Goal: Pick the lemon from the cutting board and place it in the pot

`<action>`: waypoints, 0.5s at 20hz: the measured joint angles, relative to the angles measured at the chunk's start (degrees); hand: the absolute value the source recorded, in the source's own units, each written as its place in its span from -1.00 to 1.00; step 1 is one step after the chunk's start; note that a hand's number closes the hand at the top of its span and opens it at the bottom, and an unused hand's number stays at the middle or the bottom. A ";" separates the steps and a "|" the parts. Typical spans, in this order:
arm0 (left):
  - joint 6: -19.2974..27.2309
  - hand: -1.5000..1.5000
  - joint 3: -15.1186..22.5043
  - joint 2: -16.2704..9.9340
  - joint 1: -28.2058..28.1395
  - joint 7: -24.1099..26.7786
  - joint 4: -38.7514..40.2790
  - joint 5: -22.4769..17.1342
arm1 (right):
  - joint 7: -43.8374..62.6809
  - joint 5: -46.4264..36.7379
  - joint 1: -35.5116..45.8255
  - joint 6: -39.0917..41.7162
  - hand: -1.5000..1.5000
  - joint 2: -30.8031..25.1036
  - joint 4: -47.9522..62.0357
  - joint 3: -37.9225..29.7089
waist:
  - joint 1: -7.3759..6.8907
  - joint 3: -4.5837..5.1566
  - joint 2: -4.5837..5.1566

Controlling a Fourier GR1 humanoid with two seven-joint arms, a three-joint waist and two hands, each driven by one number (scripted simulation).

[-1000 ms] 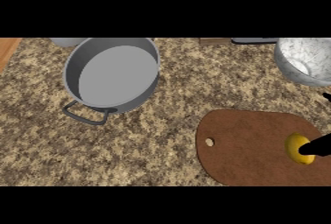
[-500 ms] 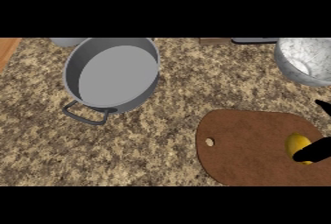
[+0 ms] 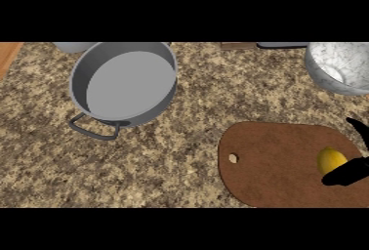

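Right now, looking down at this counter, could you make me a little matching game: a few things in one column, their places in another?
Things:
1. pot
2. lemon
3. cutting board
4. marbled bowl

Places:
A. upper right corner
B. lower right, on the counter
C. upper left
D. on the board, beside the right hand

Pairs: 1-C, 2-D, 3-B, 4-A

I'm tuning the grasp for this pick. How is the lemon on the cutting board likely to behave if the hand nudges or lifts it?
The lemon looks rounded and smooth, so a sideways nudge would probably roll it across the flat cutting board. It seems small beside the right hand, so likely light. Its curved skin might slip between fingers meeting it off-centre.
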State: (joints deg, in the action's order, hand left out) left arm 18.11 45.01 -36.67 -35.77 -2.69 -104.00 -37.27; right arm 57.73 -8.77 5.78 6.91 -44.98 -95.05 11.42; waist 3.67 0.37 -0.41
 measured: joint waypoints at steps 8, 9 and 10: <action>1.23 0.00 1.09 -0.42 1.03 1.00 0.30 -0.94 | 0.25 -1.35 -0.92 -0.65 -1.00 1.45 1.14 1.11 | -0.17 -0.06 0.16; 1.27 0.00 1.24 -0.52 1.19 1.16 0.36 -1.03 | 0.27 -1.52 -0.96 -0.71 -1.00 1.59 1.35 1.21 | -0.24 -0.07 0.18; 1.38 0.00 1.40 -0.64 1.37 1.23 0.39 -1.10 | 0.30 -1.68 -0.97 -0.76 -1.00 1.65 1.58 1.27 | -0.30 -0.07 0.21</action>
State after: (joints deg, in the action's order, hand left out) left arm 19.49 46.41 -37.31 -34.40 -1.46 -103.61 -38.37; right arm 58.02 -10.45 4.81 6.16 -43.33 -93.48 12.69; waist 3.36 0.30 -0.20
